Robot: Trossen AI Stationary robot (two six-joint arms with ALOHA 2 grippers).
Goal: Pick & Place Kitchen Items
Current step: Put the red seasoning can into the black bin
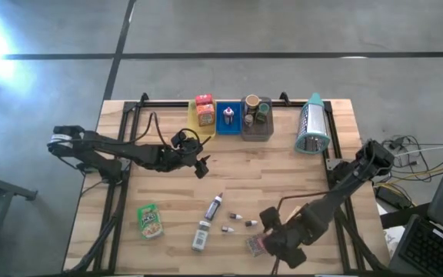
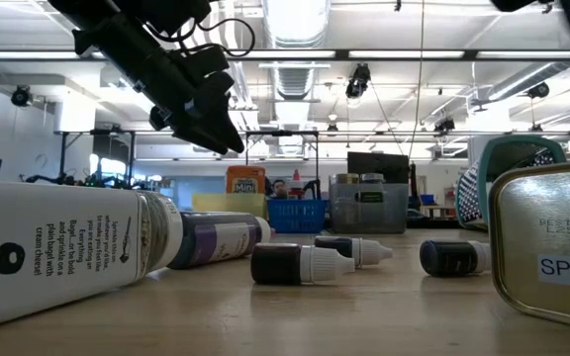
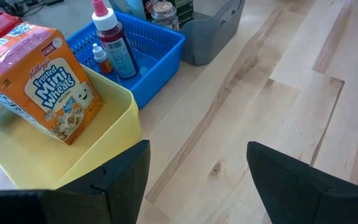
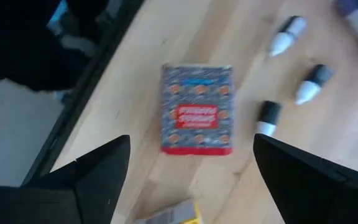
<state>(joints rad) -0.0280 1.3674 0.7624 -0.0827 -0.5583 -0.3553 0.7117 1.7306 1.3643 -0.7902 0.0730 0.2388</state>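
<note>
My left gripper hangs open over bare wood just in front of the yellow tray, touching nothing. My right gripper is open above a small patterned box with a red label, which lies flat near the table's near edge. Three tiny vials, a slim dark bottle, a white-labelled bottle and a green pouch lie on the wood. An orange Mini Wheats box stands in the yellow tray.
Yellow, blue and grey trays line the far edge. The blue one holds a red-filled bottle; the grey one holds jars and a brown cup. A teal-rimmed grater lies to their right. Bare wood lies between the two grippers.
</note>
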